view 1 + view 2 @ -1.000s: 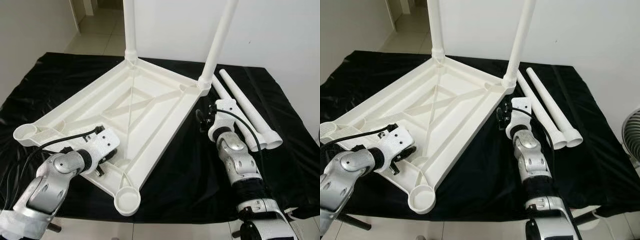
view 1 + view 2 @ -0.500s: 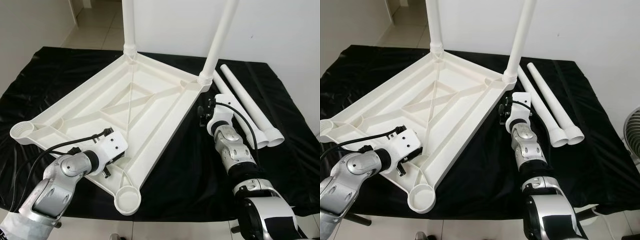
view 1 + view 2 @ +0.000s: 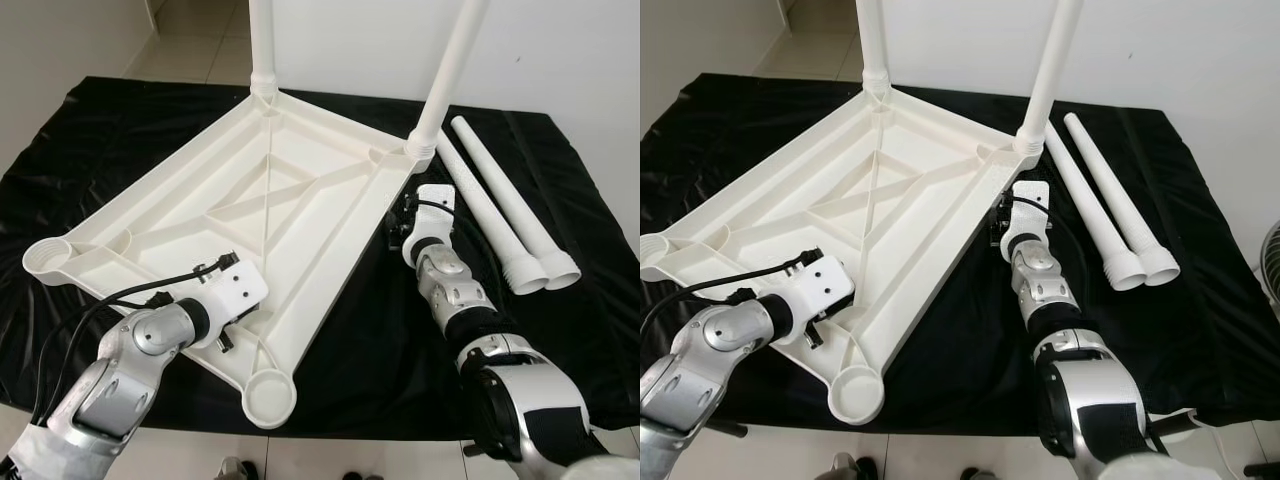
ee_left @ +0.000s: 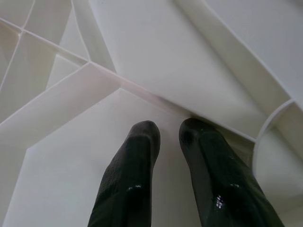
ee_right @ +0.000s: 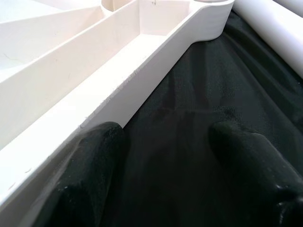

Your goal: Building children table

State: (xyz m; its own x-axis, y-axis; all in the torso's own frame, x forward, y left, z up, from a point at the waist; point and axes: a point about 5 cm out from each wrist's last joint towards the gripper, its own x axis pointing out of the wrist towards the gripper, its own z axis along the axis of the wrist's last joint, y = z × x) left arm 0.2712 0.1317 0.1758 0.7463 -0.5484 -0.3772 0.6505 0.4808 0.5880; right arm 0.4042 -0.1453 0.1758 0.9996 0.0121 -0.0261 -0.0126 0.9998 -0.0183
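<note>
The white plastic tabletop (image 3: 200, 200) lies upside down on a black cloth. Two white legs (image 3: 262, 40) (image 3: 450, 75) stand fitted in its far corners. Two loose legs (image 3: 490, 215) lie side by side on the cloth at the right. The near corner socket (image 3: 270, 395) and the left corner socket (image 3: 48, 258) are empty rings. My left gripper (image 4: 165, 127) rests inside the ribbed underside beside the near socket, fingers slightly apart, holding nothing. My right gripper (image 5: 165, 130) stands open on the cloth by the tabletop's right rim, one finger (image 5: 94, 156) touching it.
The black cloth (image 3: 560, 330) covers the whole work surface and ends at the front edge just below the near socket. A white wall stands behind. Tiled floor shows at the far left. A fan's grille (image 3: 1272, 260) is at the right edge.
The whole picture has shifted as the head moved. Both grippers have moved relative to the tabletop, and the legs have not moved.
</note>
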